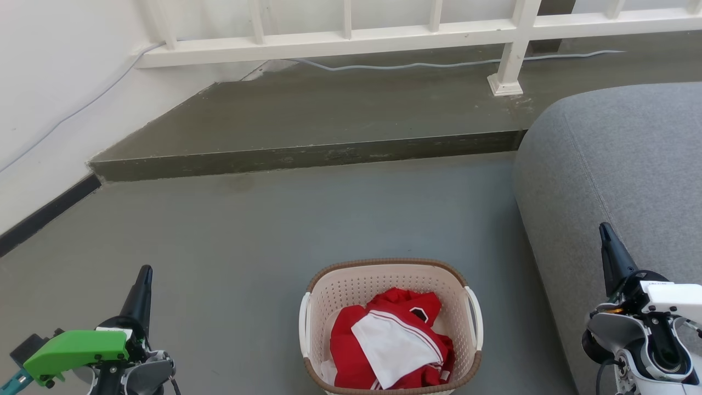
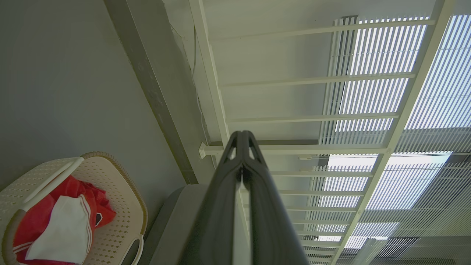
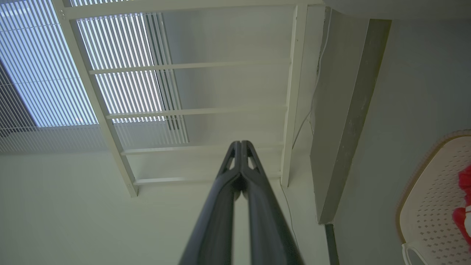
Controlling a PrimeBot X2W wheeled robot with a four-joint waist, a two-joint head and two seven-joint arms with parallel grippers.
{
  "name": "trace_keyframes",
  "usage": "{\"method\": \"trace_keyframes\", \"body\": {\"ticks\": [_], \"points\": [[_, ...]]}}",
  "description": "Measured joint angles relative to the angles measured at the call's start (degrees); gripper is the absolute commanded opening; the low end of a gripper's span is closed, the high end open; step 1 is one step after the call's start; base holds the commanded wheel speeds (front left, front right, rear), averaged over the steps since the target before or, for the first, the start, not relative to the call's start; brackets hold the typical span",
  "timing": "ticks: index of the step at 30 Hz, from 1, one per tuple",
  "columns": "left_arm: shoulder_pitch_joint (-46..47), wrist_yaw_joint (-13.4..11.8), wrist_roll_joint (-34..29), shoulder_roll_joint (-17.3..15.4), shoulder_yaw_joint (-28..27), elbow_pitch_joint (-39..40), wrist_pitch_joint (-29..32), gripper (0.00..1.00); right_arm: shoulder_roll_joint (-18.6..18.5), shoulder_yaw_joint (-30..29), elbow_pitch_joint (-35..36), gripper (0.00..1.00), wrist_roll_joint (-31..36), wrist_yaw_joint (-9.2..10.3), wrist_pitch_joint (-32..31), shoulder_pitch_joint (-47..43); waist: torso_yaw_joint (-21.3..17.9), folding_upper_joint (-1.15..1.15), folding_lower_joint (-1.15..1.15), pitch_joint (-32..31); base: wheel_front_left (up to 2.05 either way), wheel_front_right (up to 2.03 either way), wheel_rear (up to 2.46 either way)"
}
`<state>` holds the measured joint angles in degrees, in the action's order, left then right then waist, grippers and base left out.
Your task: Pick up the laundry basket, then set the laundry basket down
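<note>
Spreading across most of the head view, a grey floor (image 1: 274, 219) is shown, bordered at the right by a large grey upholstered sofa (image 1: 620, 164). Beyond the floor a raised concrete step (image 1: 356, 109) is seen, and a white railing (image 1: 340, 41) is fixed along its far side.

The laundry basket (image 1: 351, 288) is set upright on the floor at the bottom centre, near the sofa's edge and between the two arms. Its cream perforated walls are topped by a brown braided rim, and a white handle is fitted on each side. A crumpled red and white garment (image 1: 395, 340) is held inside it.

The left gripper (image 1: 143, 277) is raised at the lower left, well apart from the basket, with its dark fingers pointed up and away from a green wrist cover (image 1: 77, 348). The right gripper (image 1: 606, 236) is raised at the lower right, seen against the sofa and likewise clear of the basket. In both wrist views each pair of fingers is seen pressed together at the tips, closed on nothing, and aimed towards the railing.
</note>
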<state>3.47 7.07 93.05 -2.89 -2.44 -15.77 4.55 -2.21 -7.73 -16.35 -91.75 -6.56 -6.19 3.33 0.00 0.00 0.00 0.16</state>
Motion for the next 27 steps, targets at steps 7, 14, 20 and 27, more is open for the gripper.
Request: {"method": "trace_keyframes", "body": {"ticks": [7, 14, 20, 27], "points": [[0.0, 0.0, 0.0, 0.0, 0.0, 0.0, 0.0, 0.00, 0.0, 0.0, 0.0, 0.00, 0.0, 0.00, 0.0, 0.0, 0.0, 0.00, 0.00, 0.0, 0.00, 0.00, 0.00], [0.0, 0.0, 0.0, 0.0, -0.1, 0.0, 0.0, 0.00, 0.0, 0.0, 0.1, 0.00, 0.0, 0.00, 0.0, 0.0, 0.0, 0.00, 0.00, 0.0, 0.00, 0.00, 0.00], [0.0, 0.0, 0.0, 0.0, -0.2, 0.0, 0.0, 0.00, 0.0, 0.0, 0.1, 0.00, 0.0, 0.00, 0.0, 0.0, 0.0, 0.00, 0.00, 0.0, 0.00, 0.00, 0.00], [0.0, 0.0, 0.0, 0.0, -0.3, 0.0, 0.0, 0.00, 0.0, 0.0, 0.1, 0.00, 0.0, 0.00, 0.0, 0.0, 0.0, 0.00, 0.00, 0.0, 0.00, 0.00, 0.00]]}}
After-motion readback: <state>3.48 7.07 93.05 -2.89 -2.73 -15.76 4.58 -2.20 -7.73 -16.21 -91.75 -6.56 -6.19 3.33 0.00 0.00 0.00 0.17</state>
